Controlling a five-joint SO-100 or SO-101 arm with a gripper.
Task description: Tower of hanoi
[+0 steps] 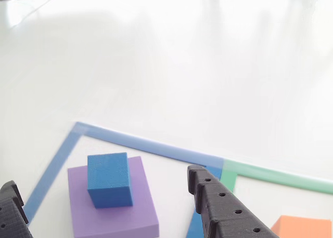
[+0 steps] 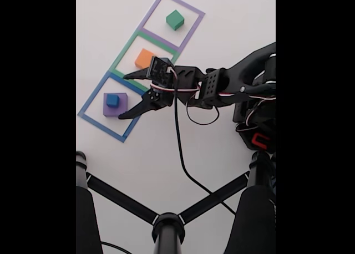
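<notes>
white table: your fingers gape empty; blue cube tops purple block, orange block and green block remain unstacked.

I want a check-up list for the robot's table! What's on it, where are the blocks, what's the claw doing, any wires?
Surface: white table, three taped squares in a row.
Job's things: blue cube sits on purple block in the blue square; orange block in the green square; green block in the purple square.
Clutter: nothing seen.
Gripper: gripper open, empty, beside the purple block.
Cables: black cable trails from the arm across the table.
Surroundings: black stand bars at the bottom of the fixed view.
</notes>
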